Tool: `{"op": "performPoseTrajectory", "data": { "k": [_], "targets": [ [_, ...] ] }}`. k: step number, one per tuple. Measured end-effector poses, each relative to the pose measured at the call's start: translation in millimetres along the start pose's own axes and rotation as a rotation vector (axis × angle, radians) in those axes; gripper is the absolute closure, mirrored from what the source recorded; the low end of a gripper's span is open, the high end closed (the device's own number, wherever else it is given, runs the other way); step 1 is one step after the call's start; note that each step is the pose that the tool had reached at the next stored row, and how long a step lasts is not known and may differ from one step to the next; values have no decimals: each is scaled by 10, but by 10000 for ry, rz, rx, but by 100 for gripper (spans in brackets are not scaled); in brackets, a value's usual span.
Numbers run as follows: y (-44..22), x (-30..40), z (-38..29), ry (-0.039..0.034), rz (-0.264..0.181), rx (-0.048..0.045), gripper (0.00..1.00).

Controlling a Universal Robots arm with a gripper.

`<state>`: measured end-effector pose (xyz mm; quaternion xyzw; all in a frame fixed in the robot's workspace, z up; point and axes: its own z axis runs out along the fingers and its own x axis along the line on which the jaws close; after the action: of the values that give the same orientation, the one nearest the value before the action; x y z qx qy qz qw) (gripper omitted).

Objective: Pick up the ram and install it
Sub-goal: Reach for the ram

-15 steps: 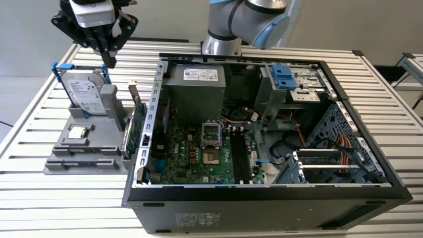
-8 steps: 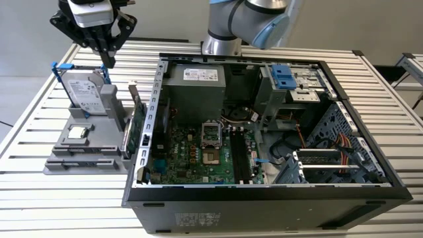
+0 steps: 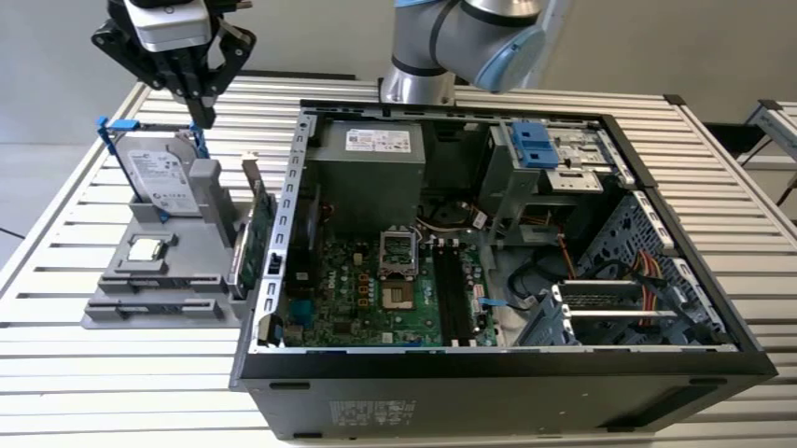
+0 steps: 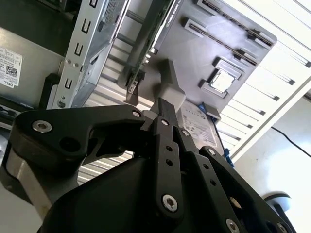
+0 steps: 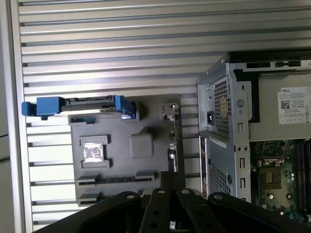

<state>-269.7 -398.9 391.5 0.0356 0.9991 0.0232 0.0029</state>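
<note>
Gripper: the black two-finger gripper [image 3: 202, 119] hangs high over the gray fixture [image 3: 110, 315] at the exterior view's left; its fingertips are closed against each other, and nothing is seen sticking out beyond them
Under the tips: in the second wrist view the closed tips line up with the upright gray block [image 4: 170, 83]; that block stands between the hard drive [image 3: 162, 177] and the green expansion card [image 3: 256, 238]; the gripper touches none of them
Ram position: I cannot pick out the ram for certain; a dark narrow strip sits in the long slot [image 5: 116, 177] of the fixture and may be it; whether a stick already sits in the black memory sockets [image 3: 445, 289] of the open case [image 3: 498, 371] cannot be told
Handling: by judgement light, thin and stiff, yet fragile; best pinched on its two flat faces near mid-length, close to the upper long edge and clear of the contact edge; the smooth faces could slip or tilt in a skewed grip
Exterior view adds: the gripper's height above the fixture; the motherboard and sockets inside the case
First wrist view adds: the fixture in plan, with its slots laid out side by side
Second wrist view adds: the finger linkage close up, tips meeting in front of the block
</note>
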Motion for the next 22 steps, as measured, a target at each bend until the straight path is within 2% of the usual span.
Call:
{"op": "performPoseTrajectory", "data": {
  "k": [22],
  "targets": [
    [-3, 40, 2, 2, 0, 1, 100]
  ]
}}
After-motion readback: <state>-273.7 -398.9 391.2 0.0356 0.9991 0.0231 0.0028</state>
